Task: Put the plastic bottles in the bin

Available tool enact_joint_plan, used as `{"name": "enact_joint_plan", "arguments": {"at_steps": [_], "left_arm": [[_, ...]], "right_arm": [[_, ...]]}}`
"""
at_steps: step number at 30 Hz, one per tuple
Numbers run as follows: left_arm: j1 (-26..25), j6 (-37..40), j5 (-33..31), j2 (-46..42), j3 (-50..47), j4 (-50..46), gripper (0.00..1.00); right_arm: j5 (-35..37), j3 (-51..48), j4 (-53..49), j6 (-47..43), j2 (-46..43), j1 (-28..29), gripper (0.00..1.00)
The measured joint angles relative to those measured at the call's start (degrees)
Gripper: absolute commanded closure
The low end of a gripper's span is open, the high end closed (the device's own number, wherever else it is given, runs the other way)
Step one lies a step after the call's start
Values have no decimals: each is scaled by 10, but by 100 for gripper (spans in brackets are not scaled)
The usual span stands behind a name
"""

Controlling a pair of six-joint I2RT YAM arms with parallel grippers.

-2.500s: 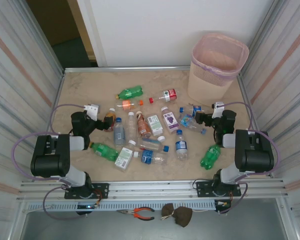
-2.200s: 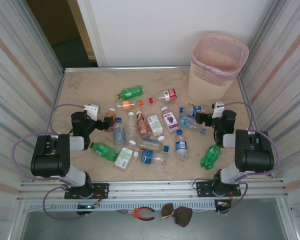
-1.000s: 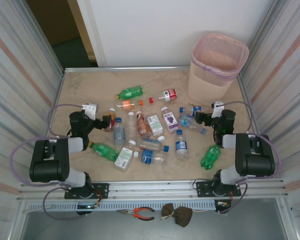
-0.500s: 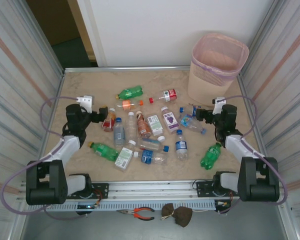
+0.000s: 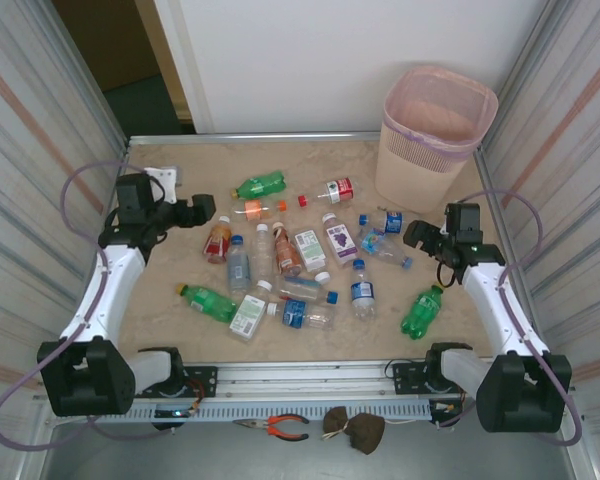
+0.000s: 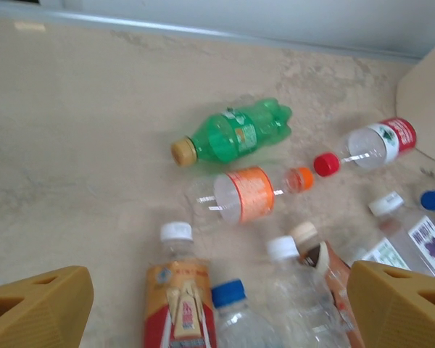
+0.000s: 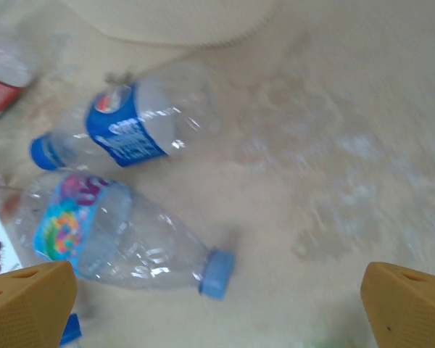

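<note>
While both arms hover with jaws spread and empty, the plastic bottles [image 5: 310, 250] lie scattered on the table [image 5: 160, 180], none visibly in the bin [image 5: 420, 160].
The left gripper [image 5: 200, 210] hangs wide open over the left end of the cluster, above a brownish-orange bottle [image 6: 180, 297] with a white cap; beyond it lie a green bottle [image 6: 235, 134] and a clear orange-labelled bottle [image 6: 246, 194]. The right gripper [image 5: 416, 236], also wide open, sits over the right end, near a blue-labelled bottle [image 7: 130, 130] and a blue-capped bottle [image 7: 116, 235] with a colourful label. The pink bin stands upright in the far right corner, just beyond those two.
</note>
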Motion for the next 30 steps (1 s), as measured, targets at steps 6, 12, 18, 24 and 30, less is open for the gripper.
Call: {"name": "enact_joint_plan", "arguments": {"at_steps": [6, 12, 18, 24, 30], "left_arm": [[0, 12, 22, -16, -1, -61, 8], [8, 25, 28, -36, -16, -69, 8], [16, 31, 30, -36, -21, -71, 8], [16, 31, 37, -36, -21, -72, 8], [17, 31, 45, -36, -27, -73, 8]], "right_arm": [[20, 65, -141, 89, 47, -4, 1], [21, 60, -223, 147, 71, -4, 1], [-7, 18, -248, 187, 71, -4, 1], [-29, -15, -252, 219, 71, -3, 1], [-40, -45, -240, 236, 71, -3, 2]]}}
